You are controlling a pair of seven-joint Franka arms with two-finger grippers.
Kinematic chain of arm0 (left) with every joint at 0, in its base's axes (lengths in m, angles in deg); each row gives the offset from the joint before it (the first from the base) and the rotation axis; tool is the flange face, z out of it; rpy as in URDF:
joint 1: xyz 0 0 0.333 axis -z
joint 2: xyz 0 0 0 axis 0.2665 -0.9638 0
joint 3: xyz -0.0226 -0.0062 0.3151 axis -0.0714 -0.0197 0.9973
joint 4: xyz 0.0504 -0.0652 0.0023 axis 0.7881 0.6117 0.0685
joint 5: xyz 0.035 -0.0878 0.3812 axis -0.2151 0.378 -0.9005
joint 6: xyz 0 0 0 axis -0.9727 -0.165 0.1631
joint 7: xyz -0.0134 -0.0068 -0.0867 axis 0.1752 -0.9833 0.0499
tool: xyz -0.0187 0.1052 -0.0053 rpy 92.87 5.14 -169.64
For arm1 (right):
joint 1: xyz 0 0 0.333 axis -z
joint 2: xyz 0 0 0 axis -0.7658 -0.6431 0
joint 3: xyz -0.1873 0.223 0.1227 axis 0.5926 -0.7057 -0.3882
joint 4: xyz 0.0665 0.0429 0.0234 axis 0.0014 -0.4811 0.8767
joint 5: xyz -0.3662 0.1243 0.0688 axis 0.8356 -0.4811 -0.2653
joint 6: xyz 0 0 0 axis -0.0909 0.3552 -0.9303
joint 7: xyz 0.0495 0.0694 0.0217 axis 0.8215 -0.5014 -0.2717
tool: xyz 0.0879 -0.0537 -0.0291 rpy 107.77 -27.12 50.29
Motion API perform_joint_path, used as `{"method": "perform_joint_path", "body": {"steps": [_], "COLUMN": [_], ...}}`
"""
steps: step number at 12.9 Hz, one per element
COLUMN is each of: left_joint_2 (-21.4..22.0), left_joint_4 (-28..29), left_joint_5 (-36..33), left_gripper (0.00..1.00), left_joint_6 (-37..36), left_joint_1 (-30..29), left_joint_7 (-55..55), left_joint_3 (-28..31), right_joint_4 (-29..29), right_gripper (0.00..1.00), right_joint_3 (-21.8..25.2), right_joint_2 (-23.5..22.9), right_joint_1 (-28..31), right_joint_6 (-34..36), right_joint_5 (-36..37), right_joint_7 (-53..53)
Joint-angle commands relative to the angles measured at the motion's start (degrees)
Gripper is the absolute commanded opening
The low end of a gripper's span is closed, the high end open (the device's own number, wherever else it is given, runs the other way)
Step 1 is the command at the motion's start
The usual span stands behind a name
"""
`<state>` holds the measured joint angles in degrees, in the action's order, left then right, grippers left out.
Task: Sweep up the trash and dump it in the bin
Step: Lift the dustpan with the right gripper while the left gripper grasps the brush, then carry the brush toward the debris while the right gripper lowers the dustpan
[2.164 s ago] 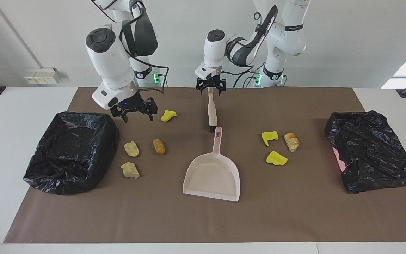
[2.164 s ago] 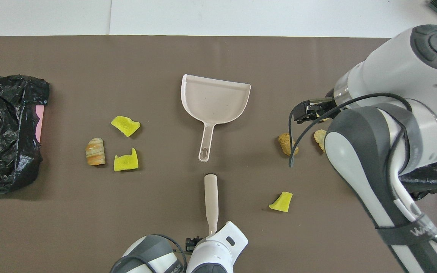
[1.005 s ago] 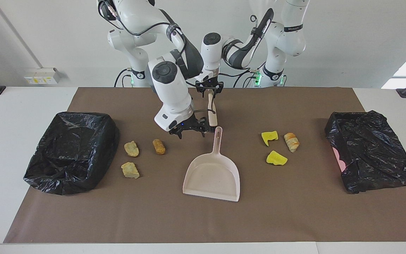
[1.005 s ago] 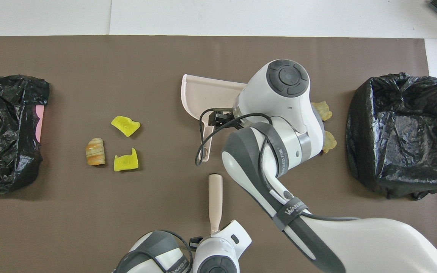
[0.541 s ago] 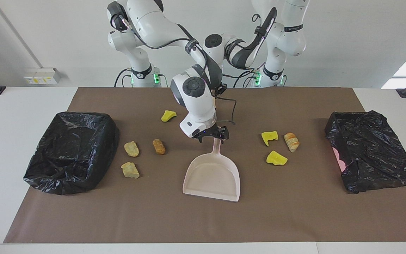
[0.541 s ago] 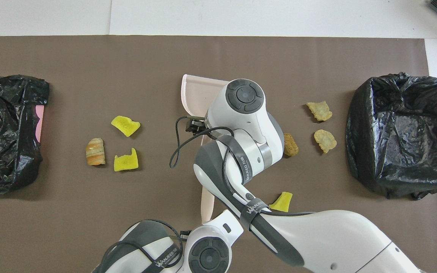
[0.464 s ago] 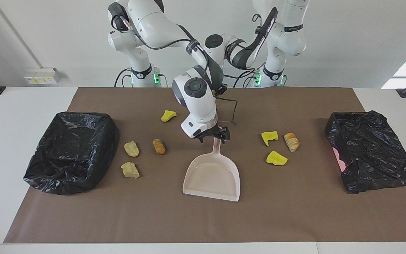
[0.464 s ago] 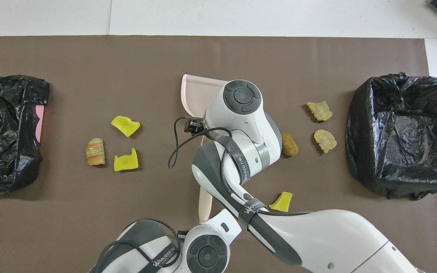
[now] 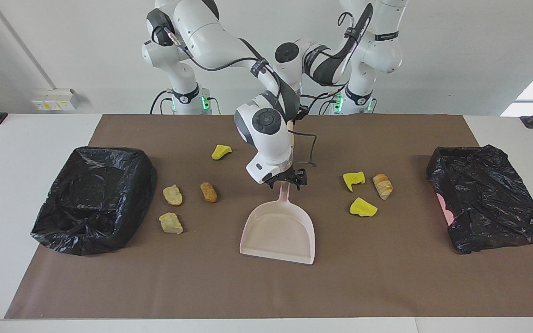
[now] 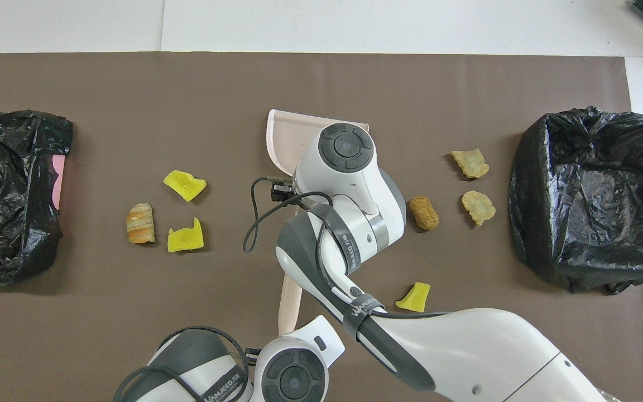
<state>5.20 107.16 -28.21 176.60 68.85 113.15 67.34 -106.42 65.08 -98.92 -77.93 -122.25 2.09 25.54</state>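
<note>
- The right hand (image 9: 287,180) is down at the handle end of the pale pink dustpan (image 9: 279,231), right at the handle. I cannot tell whether it has a grip on it yet.
- The dustpan lies flat near the middle of the surface. Its long axis runs away from the robots, with the handle nearer to them and the open mouth farther.
- The left hand (image 9: 298,115) is shut on a brush (image 10: 289,298) with a pale handle. It is up over the robots' edge of the brown mat (image 9: 387,286), mostly hidden by the right arm.
- The trash (image 9: 208,192) lies off to both sides of the dustpan, not in front of its mouth, so the dustpan probably has to be turned or shifted first.
- Four lumps lie toward the right arm's end: one brown, two tan and one yellow, the yellow one nearest the robots.
- Three lumps lie toward the left arm's end: two yellow chunks and a bread-like roll, close together.
- A bin lined with a black bag stands at the right arm's end (image 9: 93,199) and another at the left arm's end (image 9: 488,196). None of the trash is in the dustpan yet.
</note>
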Motion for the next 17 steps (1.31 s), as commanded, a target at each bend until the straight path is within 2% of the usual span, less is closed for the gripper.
{"method": "perform_joint_path", "body": {"steps": [1, 2, 3, 5, 6, 7, 8, 9, 13, 14, 17], "left_joint_2": [6.0, 7.3, 9.3, 14.0, 15.2, 16.2, 16.9, 17.0, 14.9, 14.2, 10.0], "left_joint_4": [1.3, 1.4, 1.7, 2.2, 2.2, 2.2, 2.2, 2.0, 1.8, 1.5, -0.7], "left_joint_5": [0.3, 0.3, 0.2, 0.2, 0.2, 0.2, 0.2, -0.1, -2.1, -4.3, -5.0], "left_gripper": [0.00, 0.00, 0.00, 0.00, 0.00, 0.00, 0.00, 0.00, 0.00, 0.00, 0.00], "left_joint_6": [-5.1, -6.9, -8.5, -13.4, -16.4, -18.3, -19.5, -19.8, -18.4, -17.3, -10.8], "left_joint_1": [-1.8, -2.4, -3.8, -6.1, -6.9, -7.7, -9.6, -11.7, -24.4, -27.6, -38.3], "left_joint_7": [-3.4, -4.1, -4.1, -6.8, -7.9, -8.1, -8.8, -9.3, -9.7, -11.1, -13.2], "left_joint_3": [-0.3, -0.3, -0.3, -0.3, -0.3, -0.3, -0.3, -0.3, -0.3, -0.3, -0.3], "right_joint_4": [0.8, 0.8, 0.9, 0.9, 0.8, 0.8, 0.8, 0.7, 0.8, 0.7, 0.0], "right_gripper": [0.00, 0.00, 0.06, 0.41, 0.44, 0.37, 0.08, 0.00, 0.00, 0.00, 0.00], "right_joint_3": [-0.1, -0.1, -0.1, -0.1, -0.1, -0.1, -0.1, -0.1, -0.5, -0.5, -0.5], "right_joint_2": [-0.8, -0.8, -0.8, -0.8, -0.8, -0.8, -0.8, -0.8, 0.5, 1.3, 4.7], "right_joint_1": [-0.4, -0.4, -0.4, -0.4, -0.4, -0.4, -0.3, -0.3, -0.5, -0.5, 1.1], "right_joint_6": [-0.6, -0.6, -0.6, -0.6, -0.6, -0.6, -0.6, -0.5, -0.3, 0.4, 3.8], "right_joint_5": [2.3, 2.4, 2.5, 2.4, 2.5, 2.4, 2.5, 2.6, 2.6, 2.5, 2.3], "right_joint_7": [0.1, 0.1, 0.2, 0.3, 0.3, 0.2, 0.1, -0.1, -6.7, -10.5, -21.6]}}
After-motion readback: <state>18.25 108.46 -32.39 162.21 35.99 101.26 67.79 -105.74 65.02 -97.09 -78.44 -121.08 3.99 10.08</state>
